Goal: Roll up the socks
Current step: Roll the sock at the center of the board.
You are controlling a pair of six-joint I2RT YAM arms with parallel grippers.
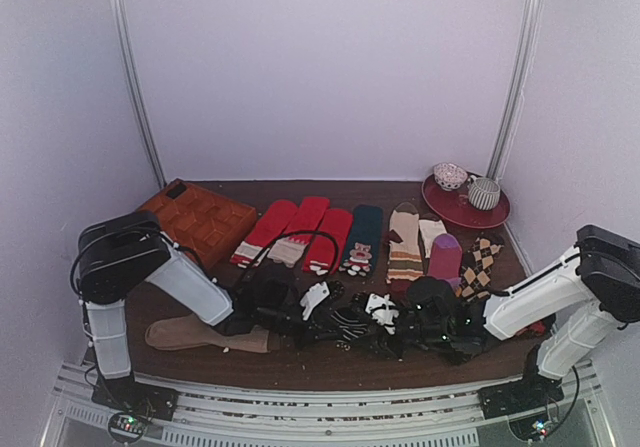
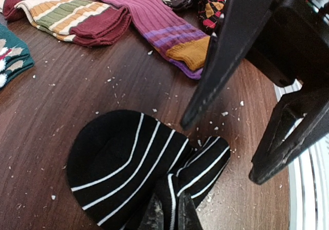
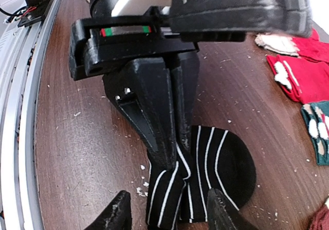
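Pinching a fold of the black sock with thin white stripes, my left pincer has its fingers pressed together on the cloth, at the bottom middle of the left wrist frame. The sock lies on the dark wooden table. Its rounded end spreads flat toward the lower left of that frame, and its gathered part rises into my fingers. In the overhead frame it sits at the lower middle, between my two arms.

My right pincer hangs just beside it with fingers spread wide, gripping nothing. One tip stands by the sock's edge and the other over bare wood; I cannot tell whether either touches the cloth.

Along the top of the left wrist frame lie a purple sock with an orange toe, a striped tan, green and maroon sock, and an argyle sock. Overhead, a tan sock lies at the lower left, red socks at the centre and a red plate at the right.
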